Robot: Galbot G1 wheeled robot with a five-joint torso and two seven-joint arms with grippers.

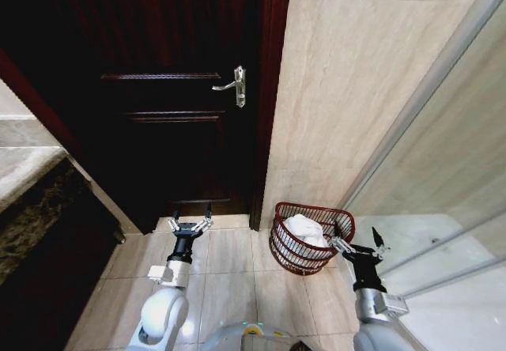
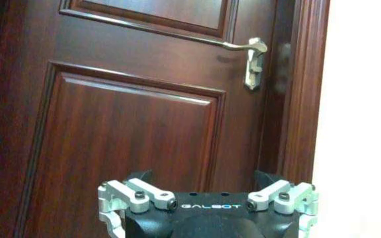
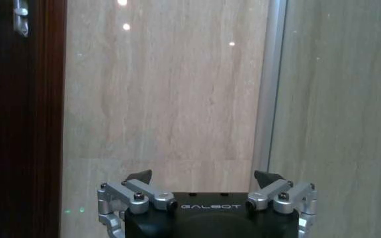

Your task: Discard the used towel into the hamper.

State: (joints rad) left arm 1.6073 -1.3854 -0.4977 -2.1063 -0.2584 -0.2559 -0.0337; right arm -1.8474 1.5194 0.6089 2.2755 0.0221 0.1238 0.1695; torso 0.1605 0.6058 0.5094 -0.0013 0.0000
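The hamper (image 1: 294, 261), a round reddish-brown wire basket, stands on the floor tiles against the beige wall. A crumpled white towel (image 1: 304, 229) lies inside it. My right gripper (image 1: 357, 239) hangs open and empty just right of the hamper's rim; in the right wrist view my right gripper (image 3: 204, 177) faces the beige wall. My left gripper (image 1: 192, 218) is open and empty, held low in front of the dark door, well left of the hamper. In the left wrist view my left gripper (image 2: 204, 177) faces the door panels.
A dark wooden door (image 1: 174, 106) with a silver lever handle (image 1: 235, 86) fills the wall ahead. A glass shower partition (image 1: 443, 185) runs along the right. A stone counter edge (image 1: 32, 185) juts in at the left. Open floor tiles (image 1: 229, 272) lie between my arms.
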